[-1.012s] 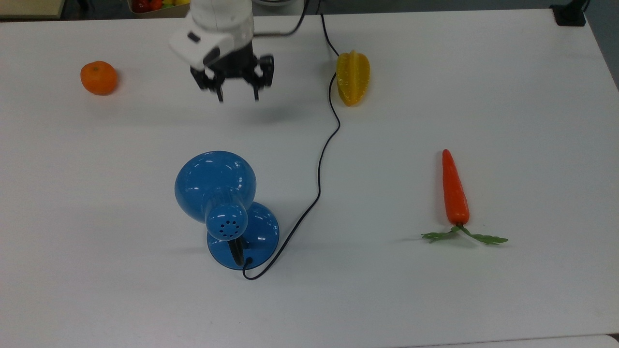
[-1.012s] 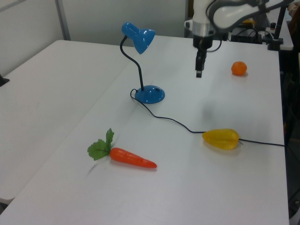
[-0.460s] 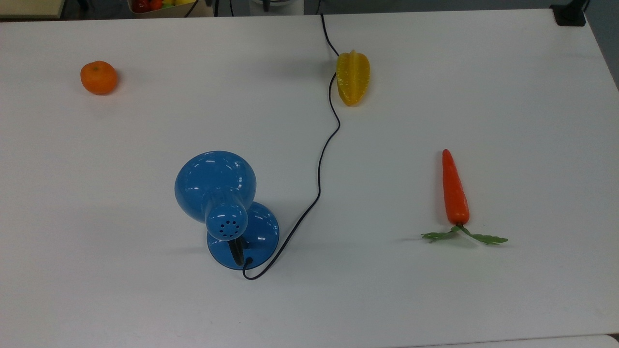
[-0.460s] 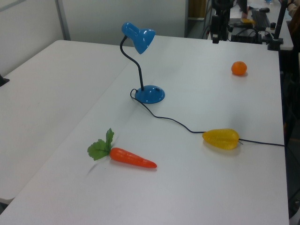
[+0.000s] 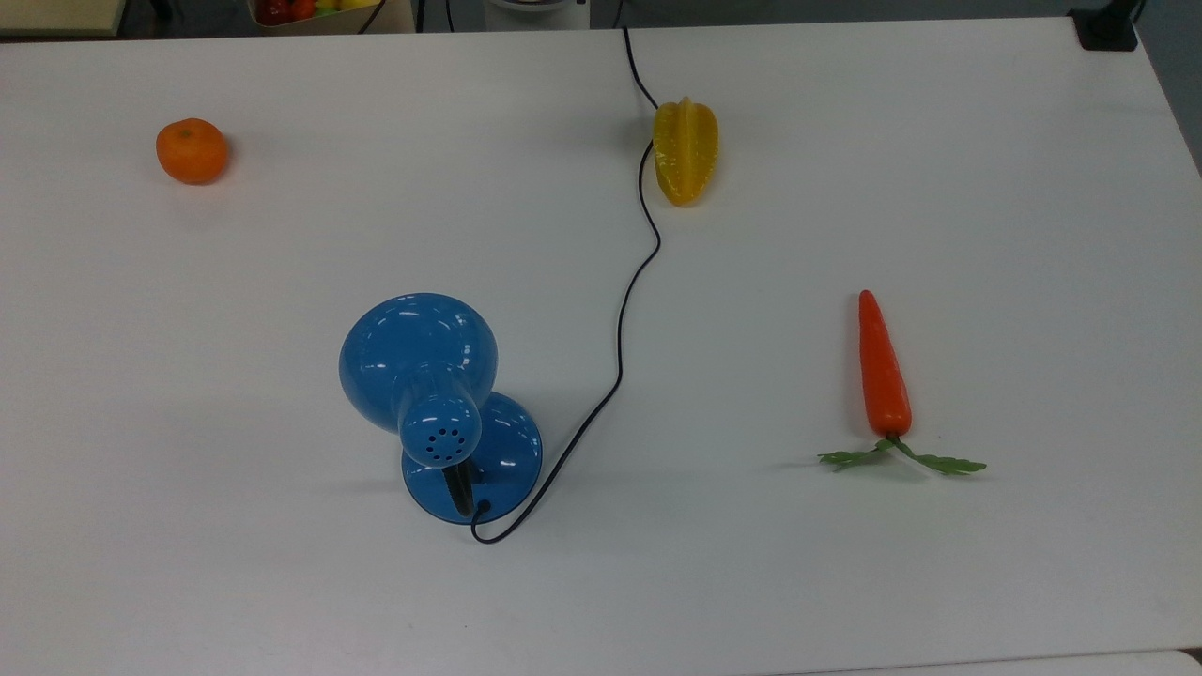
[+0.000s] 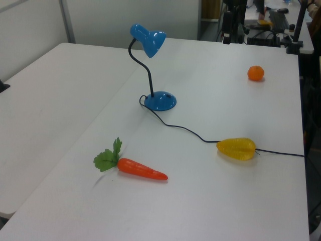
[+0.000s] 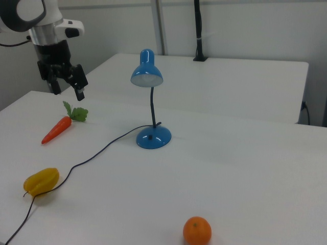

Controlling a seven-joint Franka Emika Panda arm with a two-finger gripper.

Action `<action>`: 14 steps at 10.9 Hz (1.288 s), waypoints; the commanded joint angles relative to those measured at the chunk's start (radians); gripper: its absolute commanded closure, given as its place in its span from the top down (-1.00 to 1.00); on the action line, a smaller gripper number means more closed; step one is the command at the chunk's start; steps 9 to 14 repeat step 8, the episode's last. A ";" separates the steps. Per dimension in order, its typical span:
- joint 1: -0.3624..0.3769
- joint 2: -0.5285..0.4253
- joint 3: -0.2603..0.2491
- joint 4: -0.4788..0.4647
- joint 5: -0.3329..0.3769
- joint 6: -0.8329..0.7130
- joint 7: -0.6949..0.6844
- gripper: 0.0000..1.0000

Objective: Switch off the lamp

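The glossy blue lamp stands on the white table, its bell shade bent over its round base. In the right view the lamp is mid-table on a black neck, and no glow falls on the table under the shade. Its thin black cord runs to the top view's upper edge. My gripper hangs high at the right view's left, far from the lamp, open with nothing between its fingers. In the left view the gripper is high at the upper right, to the right of the lamp.
An orange lies at the top view's upper left. A yellow starfruit sits by the cord at the upper middle. A carrot with green leaves lies at the right.
A second ago my gripper hung over the table at the top view's upper middle. It has since pulled back past the table's far edge, out of the top view. The lamp has not moved.
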 commanded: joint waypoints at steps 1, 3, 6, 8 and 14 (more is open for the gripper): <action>0.003 0.017 -0.009 0.001 0.007 0.078 -0.142 1.00; 0.003 0.017 -0.020 0.001 0.012 0.097 -0.189 1.00; 0.005 0.014 -0.020 0.001 0.012 0.089 -0.184 1.00; 0.005 0.016 -0.019 0.001 0.013 0.089 -0.184 1.00; 0.005 0.016 -0.019 0.001 0.013 0.089 -0.184 1.00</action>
